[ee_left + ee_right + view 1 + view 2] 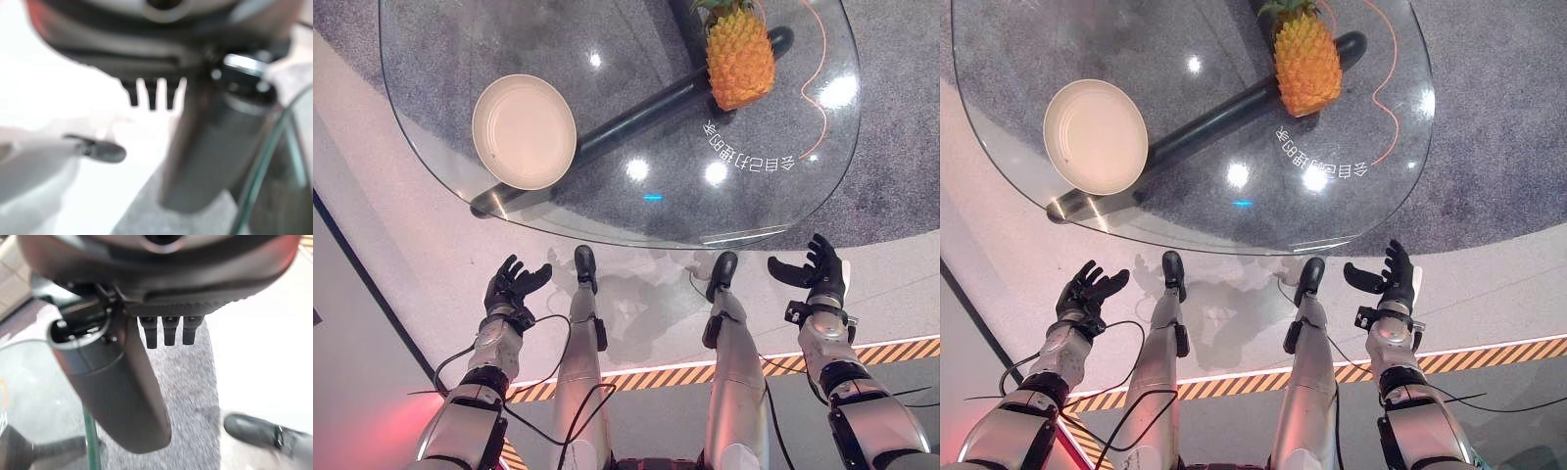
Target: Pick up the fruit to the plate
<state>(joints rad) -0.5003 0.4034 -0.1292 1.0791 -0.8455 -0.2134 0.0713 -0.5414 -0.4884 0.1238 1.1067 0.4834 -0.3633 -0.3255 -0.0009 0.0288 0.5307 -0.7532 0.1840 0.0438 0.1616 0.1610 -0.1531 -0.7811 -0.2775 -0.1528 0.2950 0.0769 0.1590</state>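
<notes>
both hands, left (514,287) and right (816,267), spread wide and empty short of the glass table (440,166), pineapple (738,61) on its side at the far right, plate (524,131) well apart at left; best gripped low around the body.

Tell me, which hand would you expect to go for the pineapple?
Probably the right hand: the pineapple lies on the glass table's right side, the plate on the left. Both hands are open and empty, left hand too.
</notes>
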